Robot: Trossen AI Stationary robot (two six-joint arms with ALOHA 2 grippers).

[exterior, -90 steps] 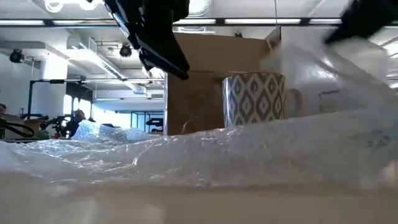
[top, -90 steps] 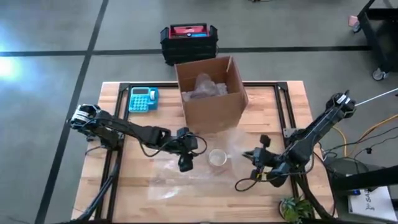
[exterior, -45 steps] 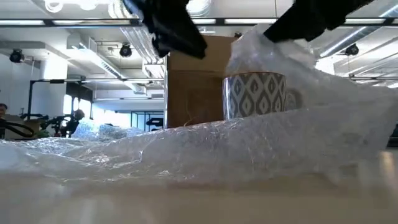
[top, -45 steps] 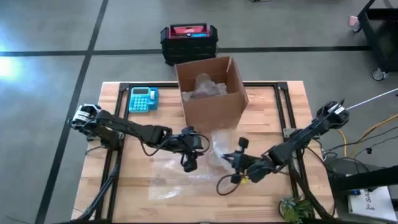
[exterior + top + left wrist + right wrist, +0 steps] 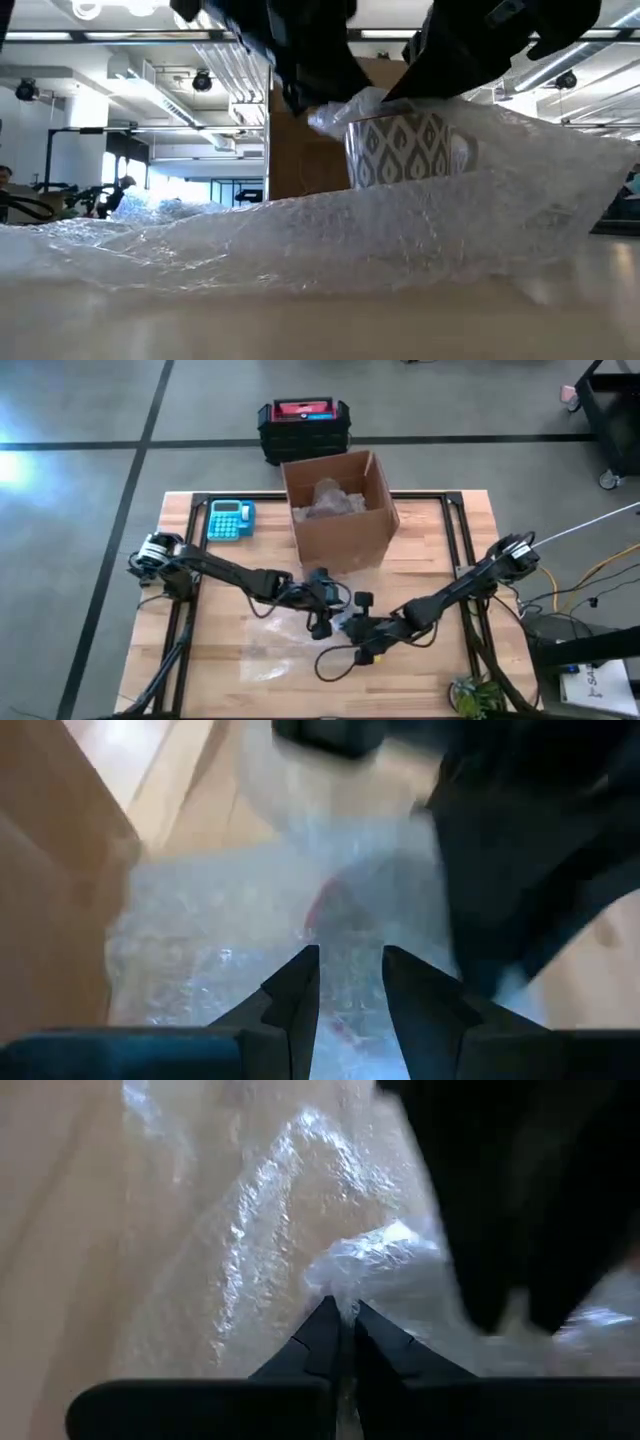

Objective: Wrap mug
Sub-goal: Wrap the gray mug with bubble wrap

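A: What has changed? The right end effector (image 5: pixel 358 622), clamped on a fold of bubble wrap (image 5: pixel 330 240), has carried it from the right side to the centre of the high view, over the mug (image 5: pixel 408 148).

B: So the first flap now covers the mug, I judge. And the left end effector (image 5: pixel 322 622)?

A: It moved in beside the mug; its fingers (image 5: pixel 292 992) are a little apart, holding nothing.

B: Materials?

A: The wrap is clear, crinkled, soft. The mug is round with a leaf pattern. Behind stands a stiff cardboard box (image 5: pixel 337 512) on the wooden worktop (image 5: pixel 215 682).
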